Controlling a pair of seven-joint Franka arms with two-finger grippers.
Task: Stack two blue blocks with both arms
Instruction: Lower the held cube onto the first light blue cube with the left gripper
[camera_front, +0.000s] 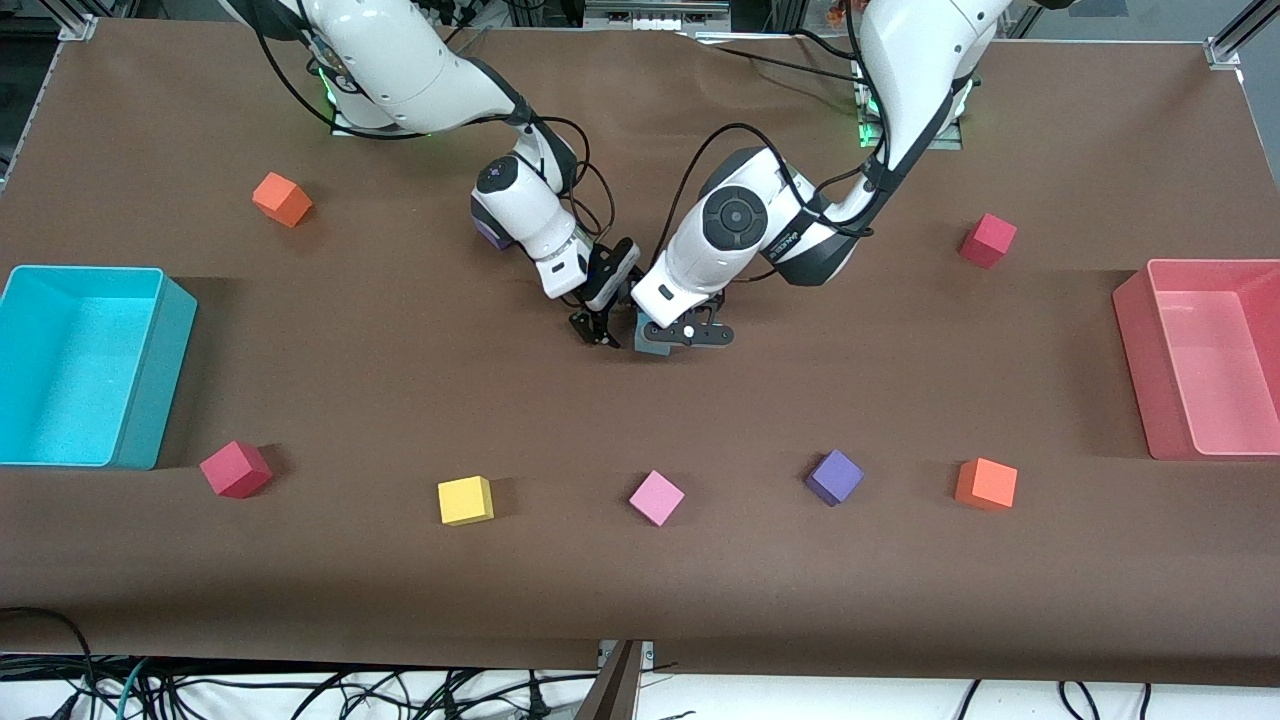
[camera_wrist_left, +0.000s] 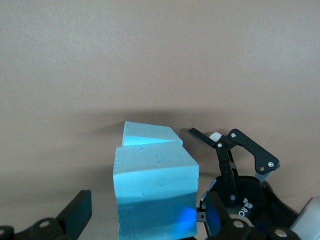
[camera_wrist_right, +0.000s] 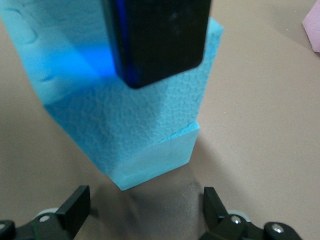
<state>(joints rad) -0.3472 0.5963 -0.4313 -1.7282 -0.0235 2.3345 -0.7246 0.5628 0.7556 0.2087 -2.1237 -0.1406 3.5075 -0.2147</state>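
The two blue blocks stand stacked in the middle of the table, the upper block (camera_wrist_left: 155, 195) slightly turned on the lower block (camera_wrist_left: 149, 135). In the front view only a sliver of the stack (camera_front: 650, 340) shows under the left hand. My left gripper (camera_wrist_left: 147, 220) straddles the upper block, open, with a gap on one side and the other pad close to its face. My right gripper (camera_wrist_right: 142, 205) is open and low beside the stack, toward the right arm's end, with nothing between its fingers. In the right wrist view a left finger (camera_wrist_right: 160, 40) covers part of the upper block (camera_wrist_right: 115, 105).
A cyan bin (camera_front: 80, 365) stands at the right arm's end and a pink bin (camera_front: 1200, 355) at the left arm's end. Red (camera_front: 236, 469), yellow (camera_front: 465, 500), pink (camera_front: 656, 497), purple (camera_front: 834, 476) and orange (camera_front: 986, 483) cubes line the near side. Another orange cube (camera_front: 282, 198) and red cube (camera_front: 988, 240) lie farther back.
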